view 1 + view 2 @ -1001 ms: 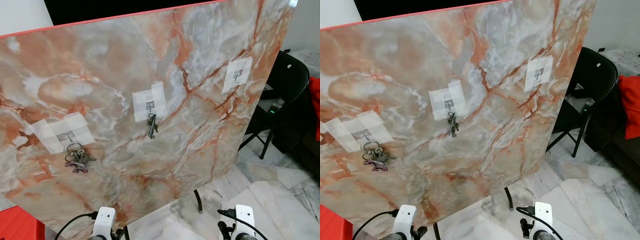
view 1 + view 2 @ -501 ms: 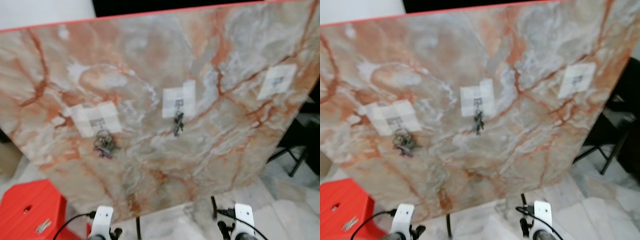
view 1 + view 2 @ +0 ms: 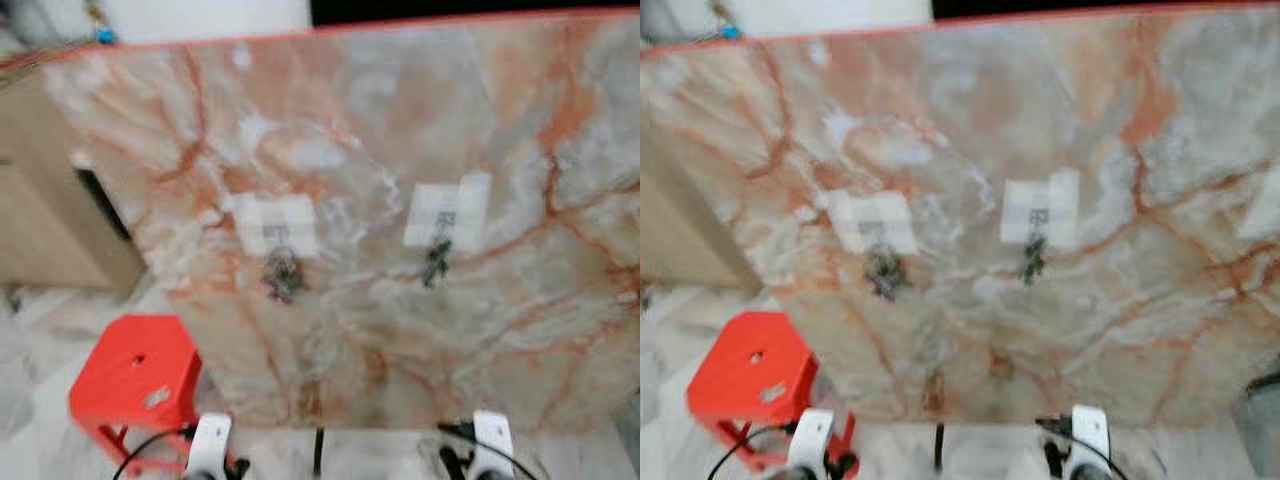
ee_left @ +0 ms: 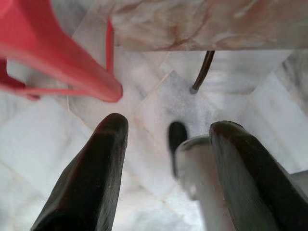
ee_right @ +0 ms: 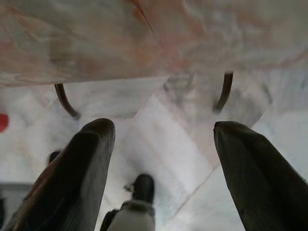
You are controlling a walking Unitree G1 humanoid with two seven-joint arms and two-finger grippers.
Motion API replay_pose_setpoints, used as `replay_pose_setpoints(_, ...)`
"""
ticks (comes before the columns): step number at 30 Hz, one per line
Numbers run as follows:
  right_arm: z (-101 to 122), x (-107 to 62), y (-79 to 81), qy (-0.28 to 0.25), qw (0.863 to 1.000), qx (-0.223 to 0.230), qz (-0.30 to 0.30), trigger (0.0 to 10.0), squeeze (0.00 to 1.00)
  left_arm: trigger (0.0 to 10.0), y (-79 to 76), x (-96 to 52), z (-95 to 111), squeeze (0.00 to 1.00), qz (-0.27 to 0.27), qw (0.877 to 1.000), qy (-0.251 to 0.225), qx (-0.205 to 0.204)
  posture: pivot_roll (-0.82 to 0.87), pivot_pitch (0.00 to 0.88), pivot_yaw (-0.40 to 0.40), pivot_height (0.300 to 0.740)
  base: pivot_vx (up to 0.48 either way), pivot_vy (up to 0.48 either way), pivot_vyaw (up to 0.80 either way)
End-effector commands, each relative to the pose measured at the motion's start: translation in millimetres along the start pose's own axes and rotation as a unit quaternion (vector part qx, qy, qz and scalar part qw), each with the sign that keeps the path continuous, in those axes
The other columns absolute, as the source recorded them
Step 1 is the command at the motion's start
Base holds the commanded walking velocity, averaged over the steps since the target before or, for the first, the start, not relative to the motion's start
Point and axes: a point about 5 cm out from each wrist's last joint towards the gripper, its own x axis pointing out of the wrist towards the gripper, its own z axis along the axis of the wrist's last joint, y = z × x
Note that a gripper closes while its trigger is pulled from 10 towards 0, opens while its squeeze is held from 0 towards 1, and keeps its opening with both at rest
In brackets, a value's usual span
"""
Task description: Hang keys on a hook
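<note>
Two bunches already up, nothing in hand

Key bunches (image 3: 283, 273) and (image 3: 434, 262) hang on taped hooks on the marble board (image 3: 400, 130); light, jangly, best grabbed by the ring. Left gripper (image 4: 166, 159) and right gripper (image 5: 161, 159) fingers spread wide, empty.

My two wrists end in white, rounded housings, and a thin black cable loops out from each. My left gripper (image 4: 166, 178) carries two long black fingers (image 4: 91, 178), matte and tapering to blunt rounded tips. My right gripper (image 5: 161, 178) has the same pair of dark fingers (image 5: 255, 178). Between them I see a silvery-grey leg ending in a black foot
</note>
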Motion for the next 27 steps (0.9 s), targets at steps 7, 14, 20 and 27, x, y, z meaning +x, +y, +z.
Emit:
replay_pose_setpoints(7,0.1,1.0,8.7,0.003,1.000,-0.001,0.012,10.0,0.00,10.0,8.5,-2.4,-5.5,0.00,0.012,1.000,0.007,-0.015,0.03,0.000,-0.001,0.740,0.000,0.000,0.80)
replay_pose_setpoints(14,-0.1,0.8,8.0,-0.001,1.000,0.015,0.008,10.0,0.00,10.0,7.8,-2.2,-4.9,0.00,0.011,1.000,0.004,-0.018,0.02,0.000,-0.007,0.740,0.000,0.000,0.44)
replay_pose_setpoints(20,-0.3,0.7,7.4,-0.003,1.000,0.021,0.006,10.0,0.00,10.0,6.7,-2.3,-6.9,0.00,0.010,0.999,0.008,-0.029,0.03,0.000,-0.012,0.740,0.000,0.000,0.00)
replay_pose_setpoints(27,-0.3,0.6,6.7,-0.002,1.000,0.017,0.008,10.0,0.00,10.0,5.7,-2.4,-8.1,0.00,0.010,0.999,0.009,-0.038,0.03,0.000,-0.016,0.740,0.000,0.225,0.00)
